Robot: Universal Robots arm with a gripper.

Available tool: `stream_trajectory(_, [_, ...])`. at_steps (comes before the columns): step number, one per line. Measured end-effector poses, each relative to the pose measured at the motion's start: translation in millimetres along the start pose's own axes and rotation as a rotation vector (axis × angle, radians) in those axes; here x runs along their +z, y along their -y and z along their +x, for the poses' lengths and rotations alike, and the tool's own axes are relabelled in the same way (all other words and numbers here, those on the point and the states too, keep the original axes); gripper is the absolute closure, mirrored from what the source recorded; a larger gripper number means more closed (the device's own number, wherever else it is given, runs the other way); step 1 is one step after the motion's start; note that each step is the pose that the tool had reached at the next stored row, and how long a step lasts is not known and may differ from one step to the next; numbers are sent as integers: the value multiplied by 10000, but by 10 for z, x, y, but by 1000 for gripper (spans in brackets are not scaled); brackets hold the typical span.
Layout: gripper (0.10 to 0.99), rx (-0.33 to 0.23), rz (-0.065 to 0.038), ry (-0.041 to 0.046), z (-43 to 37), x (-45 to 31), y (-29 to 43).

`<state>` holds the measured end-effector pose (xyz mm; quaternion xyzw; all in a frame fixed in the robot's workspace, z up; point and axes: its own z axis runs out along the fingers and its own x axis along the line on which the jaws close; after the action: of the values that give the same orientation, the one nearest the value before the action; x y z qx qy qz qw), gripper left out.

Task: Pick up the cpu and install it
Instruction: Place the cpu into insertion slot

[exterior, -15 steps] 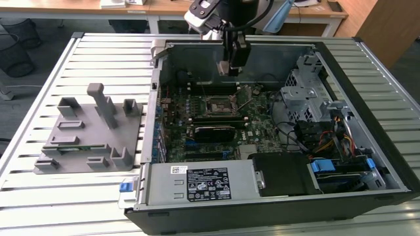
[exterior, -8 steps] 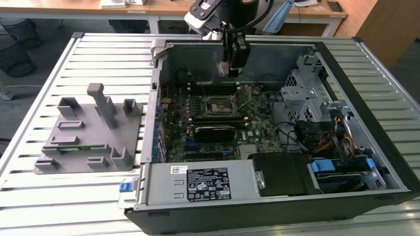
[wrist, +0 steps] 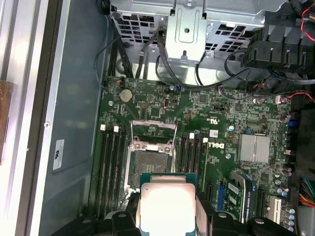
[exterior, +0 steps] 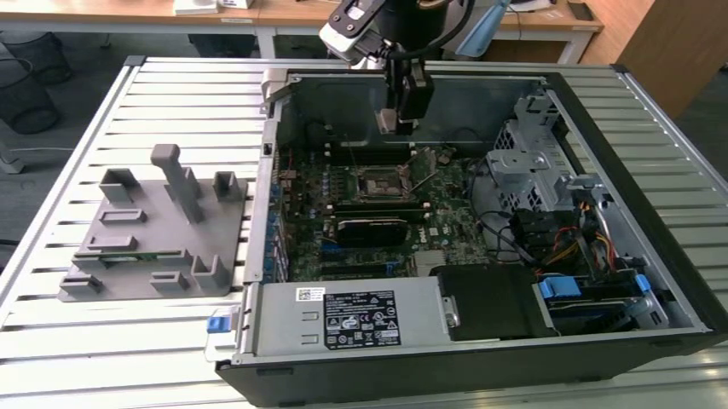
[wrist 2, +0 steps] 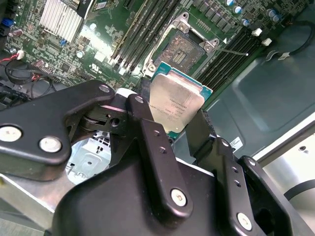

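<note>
Going from the exterior view's left: the grey fixture (exterior: pixel 153 230) is sitting on the slatted table (exterior: pixel 68 341), right beside the computer case. Next over, the open computer case (exterior: pixel 455 379) is lying on its side. The arm (exterior: pixel 381 25) is reaching in over the far edge and coming pretty much straight down. The end effector (exterior: pixel 398 119) is hanging fingers-down around the case's rim level, well above the motherboard (exterior: pixel 376 213) and just beyond the socket (exterior: pixel 381 183). Further to the exterior view's right, the metal drive cage (exterior: pixel 523 162) and the cable bundle (exterior: pixel 557 247) are sitting clear of it.

The exterior view isn't really showing what's in the fingers, but both wrist views are. The end effector (wrist 2: pixel 172 115) is clamping the cpu (wrist 2: pixel 177 101) by two opposite edges, with a finger (wrist 2: pixel 147 132) on each side. The cpu is facing silvery top toward the cameras. It's square, so no long axis to speak of. In the first wrist view the cpu (wrist: pixel 167 206) is hovering with its sides roughly lining up with the socket (wrist: pixel 150 164), near it and not seated. The second wrist view is showing the socket (wrist 2: pixel 184 49) bare, with its metal frame looking swung open.
</note>
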<state>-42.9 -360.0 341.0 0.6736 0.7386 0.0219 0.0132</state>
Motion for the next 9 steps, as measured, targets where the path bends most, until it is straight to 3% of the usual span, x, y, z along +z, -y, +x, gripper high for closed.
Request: stream_trajectory(9, [553, 0, 0, -1, 0, 25, 1])
